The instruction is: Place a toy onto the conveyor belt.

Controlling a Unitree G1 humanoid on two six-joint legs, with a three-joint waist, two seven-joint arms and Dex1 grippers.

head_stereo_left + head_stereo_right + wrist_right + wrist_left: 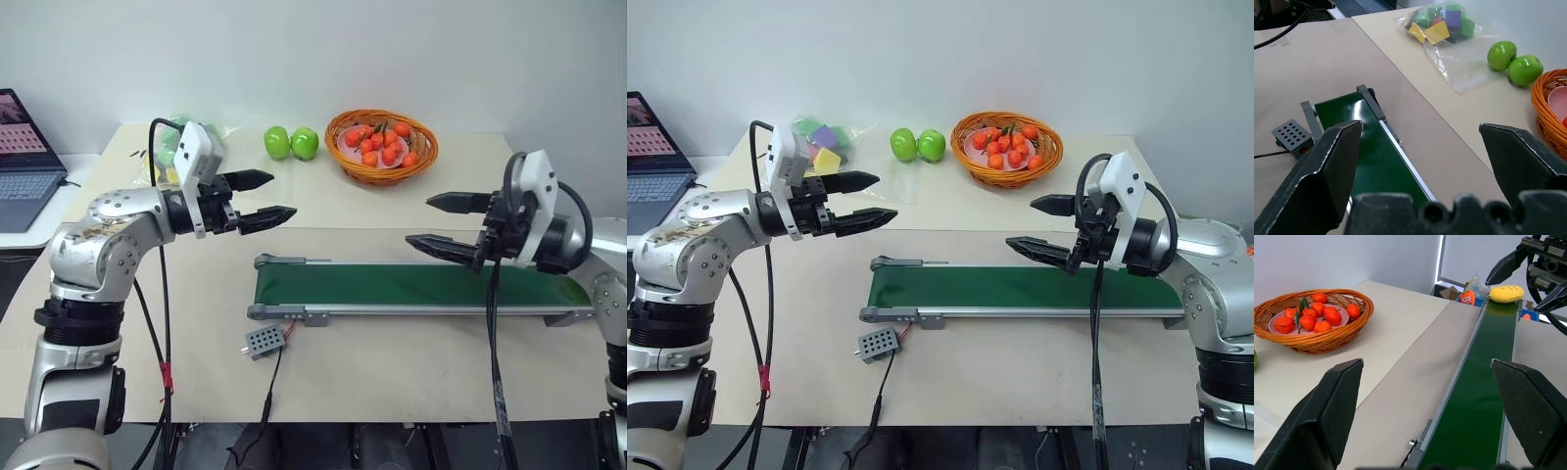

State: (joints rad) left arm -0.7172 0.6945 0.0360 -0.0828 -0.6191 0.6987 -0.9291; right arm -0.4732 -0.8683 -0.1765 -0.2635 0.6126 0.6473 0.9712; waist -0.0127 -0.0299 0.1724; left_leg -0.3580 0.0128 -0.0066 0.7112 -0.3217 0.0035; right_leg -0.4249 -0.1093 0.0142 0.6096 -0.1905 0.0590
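Both arms raised and bent inward, wrists roughly level. Left gripper (263, 197) at the left, pointing right toward the middle, both black fingers spread wide, nothing between them. Right gripper (437, 222) at the right, pointing left toward the other, fingers likewise spread wide and empty. Grippers well apart.

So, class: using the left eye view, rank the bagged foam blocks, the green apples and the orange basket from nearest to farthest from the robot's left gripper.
1. Bagged foam blocks: just behind the left gripper.
2. Green apples: behind it, toward the table's middle.
3. Orange basket: farthest, beyond the apples toward the robot's right.
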